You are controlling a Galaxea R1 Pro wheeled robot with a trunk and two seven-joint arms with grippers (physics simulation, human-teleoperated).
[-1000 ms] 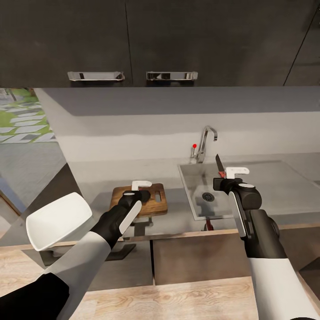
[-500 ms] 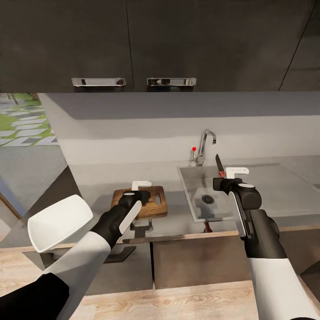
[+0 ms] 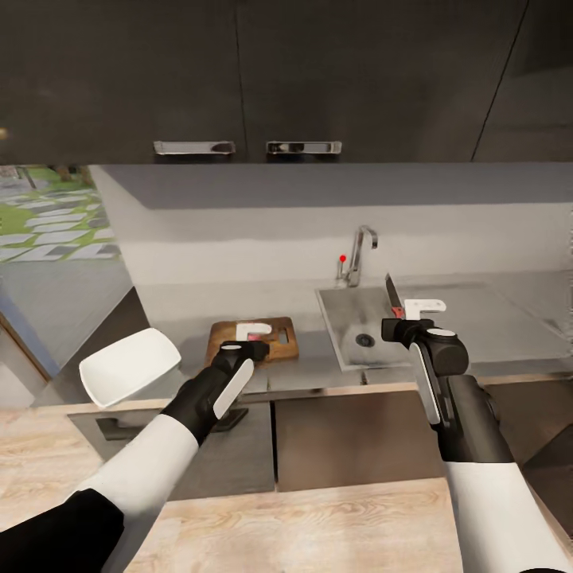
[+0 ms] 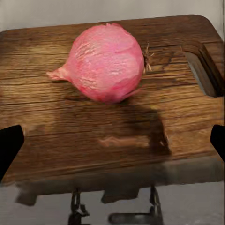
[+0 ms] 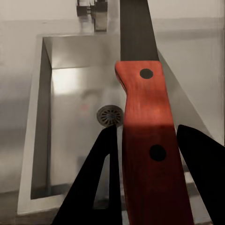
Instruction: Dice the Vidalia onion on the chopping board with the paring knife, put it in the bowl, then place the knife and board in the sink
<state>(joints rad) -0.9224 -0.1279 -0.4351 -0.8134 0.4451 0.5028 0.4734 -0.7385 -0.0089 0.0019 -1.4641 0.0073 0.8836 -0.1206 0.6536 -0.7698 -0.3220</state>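
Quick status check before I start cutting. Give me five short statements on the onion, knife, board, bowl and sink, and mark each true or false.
1. The onion lies whole on the chopping board. True.
2. The right end effector holds the paring knife with its blade pointing up. True.
3. The left end effector is shut on the onion. False: its fingers stand apart at the wrist view's edges, with the onion untouched on the board.
4. The bowl holds diced onion. False: its white inside shows nothing in it.
5. The chopping board lies in the sink. False: it lies on the countertop, beside the sink on the bowl's side.
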